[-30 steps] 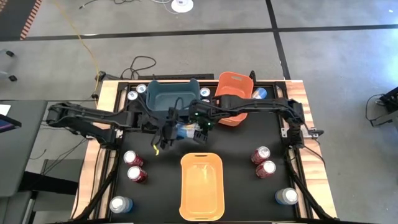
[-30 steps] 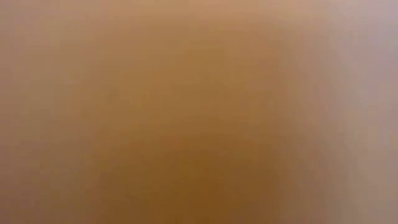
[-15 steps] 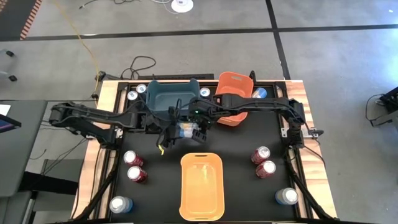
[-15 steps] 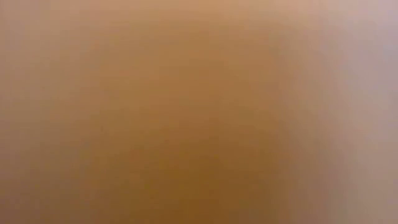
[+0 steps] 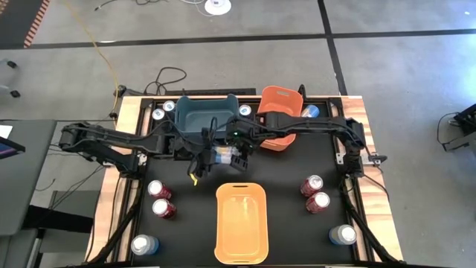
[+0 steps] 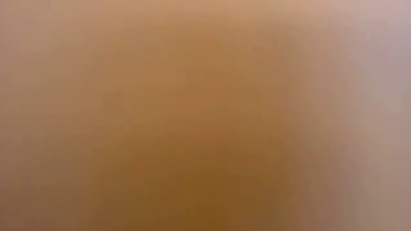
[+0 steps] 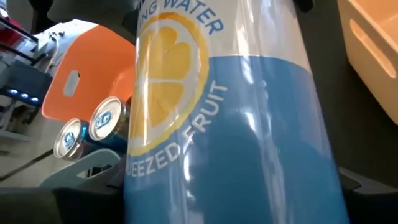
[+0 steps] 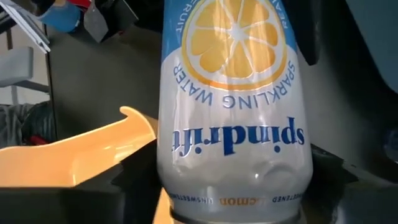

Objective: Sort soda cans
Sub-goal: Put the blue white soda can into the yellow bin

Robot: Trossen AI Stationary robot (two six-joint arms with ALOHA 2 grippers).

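Both arms meet over the middle of the black tabletop (image 5: 297,160), just in front of the teal bin (image 5: 207,115). Between them is a pale blue Spindrift can (image 5: 221,156), lying sideways in the air with an orange-slice label that fills both wrist views. The left gripper (image 5: 202,156) is at one end of it and the right gripper (image 5: 239,151) at the other. From above I cannot tell which gripper actually clamps the can, or whether both do, and each wrist camera shows its own dark fingers on either side of the can.

The teal bin sits at the far edge, left of centre, with the orange bin (image 5: 280,112) beside it to the right, partly under the right arm. The yellow-orange bin (image 5: 241,222) lies at the near edge, in the middle, well apart from the held can.

Two cans with silver tops (image 5: 163,110) stand at the far left corner, beside the teal bin. Another can (image 5: 245,110) sits between the teal and orange bins, and a blue can (image 5: 311,112) is just right of the orange bin. Two red cans (image 5: 161,199) stand together near the left edge, and a silver can (image 5: 143,244) is at the near left corner. Two more red cans (image 5: 314,193) pair up near the right edge, and a blue can (image 5: 342,235) stands at the near right corner.

The low camera shows only an orange-brown blur.
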